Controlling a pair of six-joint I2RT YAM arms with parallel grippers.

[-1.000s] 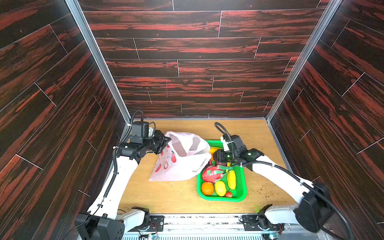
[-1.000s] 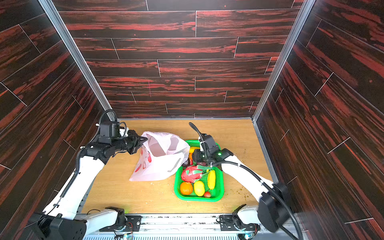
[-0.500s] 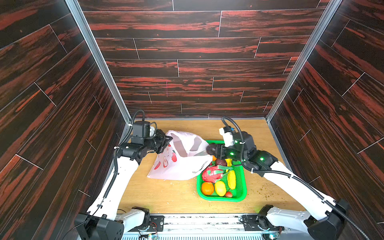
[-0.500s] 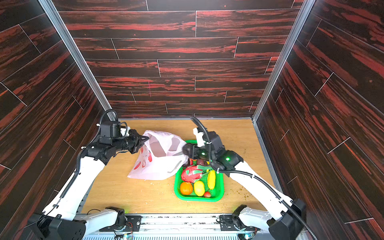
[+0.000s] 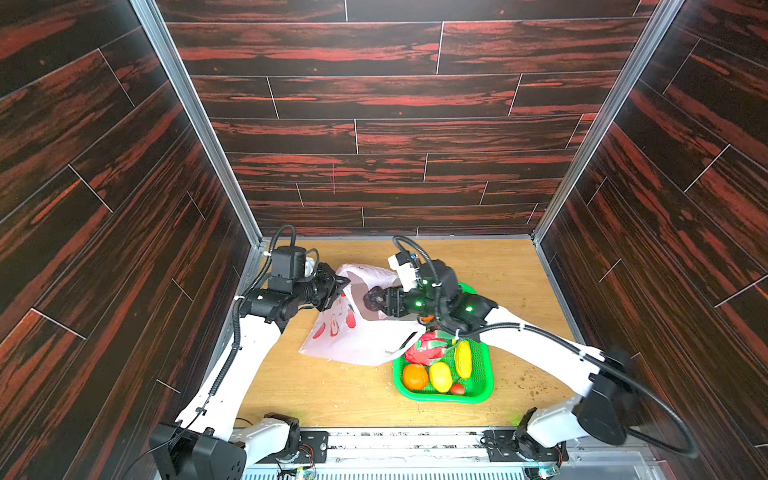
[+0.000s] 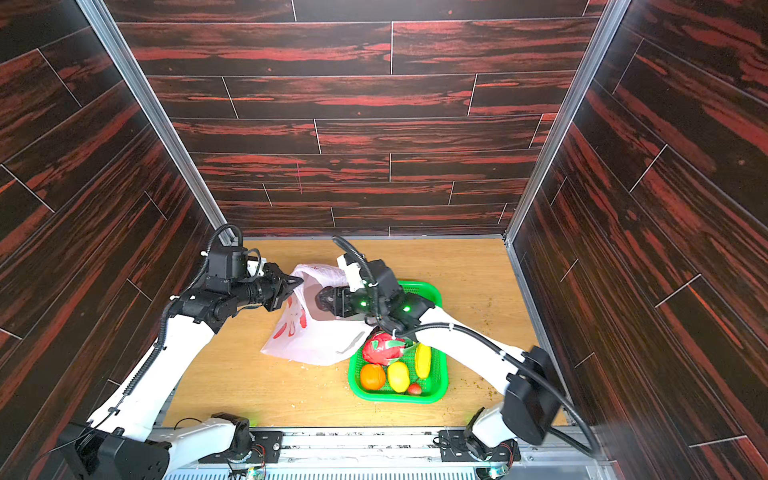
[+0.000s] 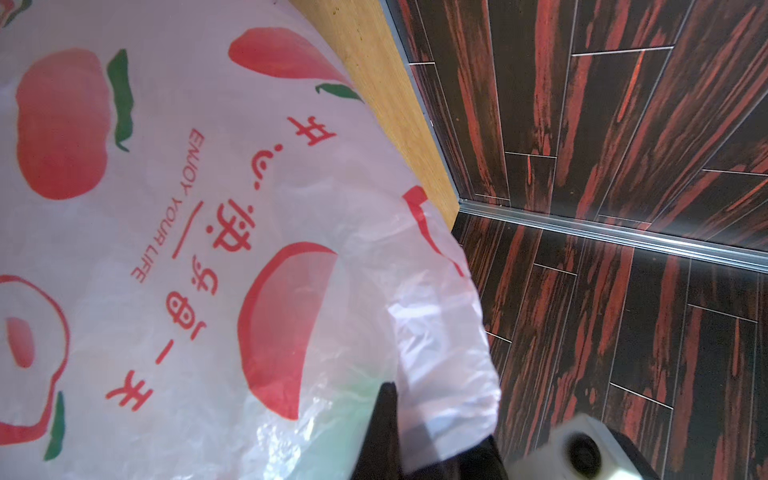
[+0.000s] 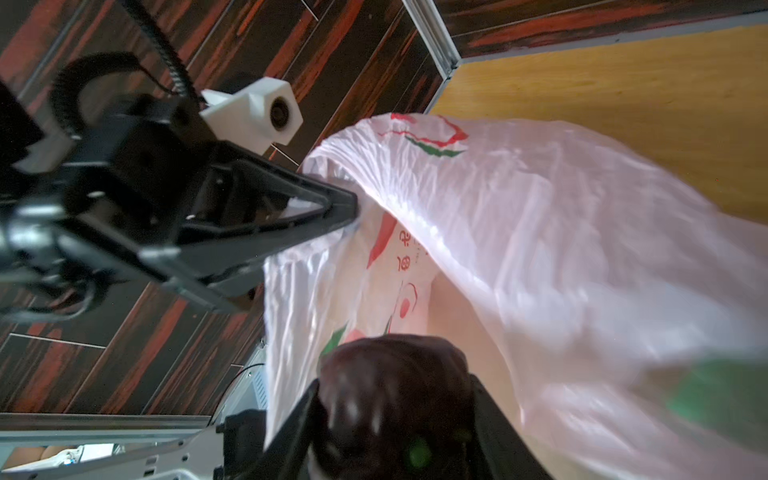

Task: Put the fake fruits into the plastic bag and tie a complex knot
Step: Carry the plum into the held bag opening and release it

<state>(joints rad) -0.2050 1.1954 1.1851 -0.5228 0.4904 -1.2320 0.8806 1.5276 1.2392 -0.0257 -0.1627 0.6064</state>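
The plastic bag (image 5: pixel 357 338) (image 6: pixel 316 343) lies on the wooden floor with its mouth lifted and facing right. My left gripper (image 5: pixel 338 286) (image 6: pixel 297 284) (image 7: pixel 395 399) is shut on the bag's upper rim (image 8: pixel 332 183). My right gripper (image 5: pixel 370 299) (image 6: pixel 322 298) (image 8: pixel 395 399) is shut on a dark purple ball (image 8: pixel 395 374) at the bag's mouth. The other fake fruits sit in the basket: a dragon fruit (image 5: pixel 424 349), an orange (image 5: pixel 414 376), a lemon (image 5: pixel 439 376), a yellow corn cob (image 5: pixel 463 359) and a strawberry (image 5: pixel 457 388). No knot is in view.
The green mesh basket (image 5: pixel 440 400) (image 6: pixel 395 400) stands right of the bag, partly under my right arm. Dark wood-pattern walls close in the floor on three sides. Bare floor lies behind the bag and in front of it.
My right gripper has risen from the basket with the dark purple ball and moved left to the bag's mouth. The left gripper has kept its hold on the bag's rim.
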